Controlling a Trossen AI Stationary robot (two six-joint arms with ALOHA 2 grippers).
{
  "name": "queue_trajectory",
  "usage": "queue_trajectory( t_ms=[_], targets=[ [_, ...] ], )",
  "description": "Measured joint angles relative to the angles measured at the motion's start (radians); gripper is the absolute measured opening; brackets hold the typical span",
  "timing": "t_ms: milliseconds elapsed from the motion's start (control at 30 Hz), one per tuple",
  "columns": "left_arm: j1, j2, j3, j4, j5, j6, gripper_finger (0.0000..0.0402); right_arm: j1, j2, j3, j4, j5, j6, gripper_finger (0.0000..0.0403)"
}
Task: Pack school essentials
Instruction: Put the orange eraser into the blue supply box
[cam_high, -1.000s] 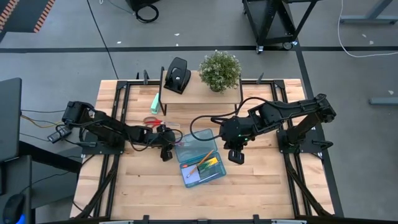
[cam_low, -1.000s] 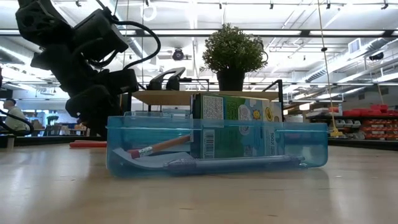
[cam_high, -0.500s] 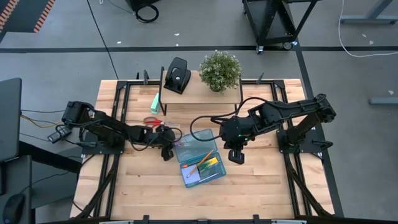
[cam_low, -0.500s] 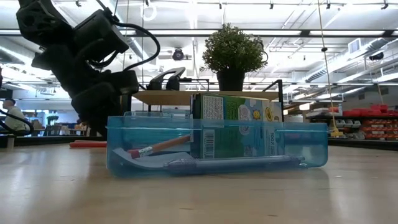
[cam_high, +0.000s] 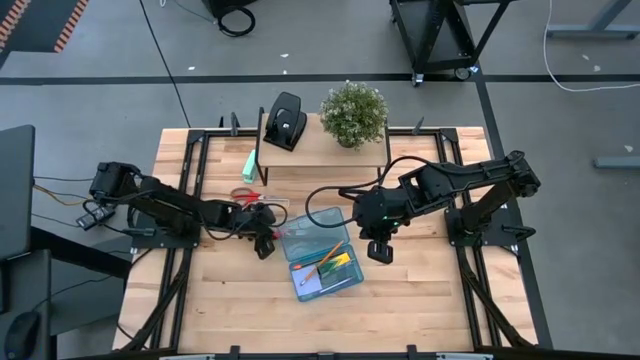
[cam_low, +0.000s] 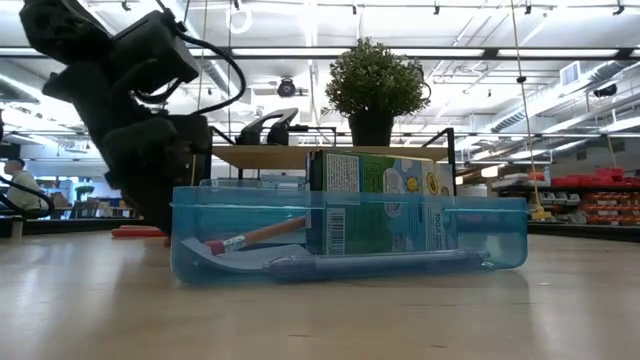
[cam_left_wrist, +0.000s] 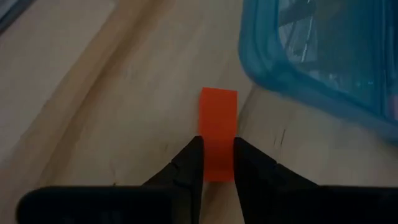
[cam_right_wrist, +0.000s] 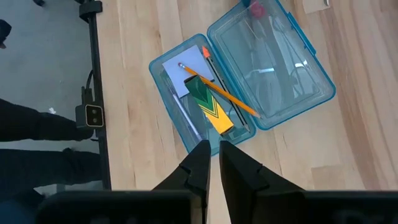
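surface (cam_high: 400, 300): pale wood planks | clear blue plastic case (cam_high: 322, 252): open at centre, holding orange pencil (cam_high: 326, 259) and yellow-green crayon box (cam_high: 341, 266) | left hand (cam_left_wrist: 216, 163): fingers clamped on flat small orange piece (cam_left_wrist: 218, 124) lying just left of case | right hand (cam_right_wrist: 211, 163): above case's right side, fingers nearly together, empty

You are looking at an industrial lab: grey concrete floor (cam_high: 90, 90), exposed ceiling strip lights (cam_low: 400, 52), distant red storage shelving (cam_low: 600, 195).

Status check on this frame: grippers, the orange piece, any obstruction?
Left gripper low on the table beside the blue case, fingers straddling the small orange piece. Right gripper shut, hovering right of the case. Nothing blocking.
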Motion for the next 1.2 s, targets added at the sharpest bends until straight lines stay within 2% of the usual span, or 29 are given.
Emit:
queue_trajectory(
  t_ms=[300, 567, 833, 1000, 1200],
  targets=[
    [-0.001, -0.094, -0.002, -0.159, 0.010, -0.042, 0.0080, 0.000, 0.000, 0.000, 0.004, 0.012, 0.024, 0.0041],
    [-0.006, -0.167, 0.012, -0.230, 0.068, -0.097, 0.0073, 0.010, 0.000, 0.000, 0.005, 0.027, 0.045, 0.0041],
    [-0.016, -0.215, 0.160, -0.364, 0.081, -0.097, 0.0072, 0.024, 0.000, 0.000, 0.001, 0.061, 0.045, 0.0041],
    [-0.016, -0.217, 0.279, -0.445, 0.143, -0.097, 0.0072, 0.027, 0.000, 0.000, 0.002, 0.082, 0.052, 0.0041],
    [-0.030, -0.217, 0.390, -0.429, 0.142, -0.058, 0.0075, 0.027, 0.000, 0.000, 0.001, 0.084, 0.068, 0.0041]
  ],
)
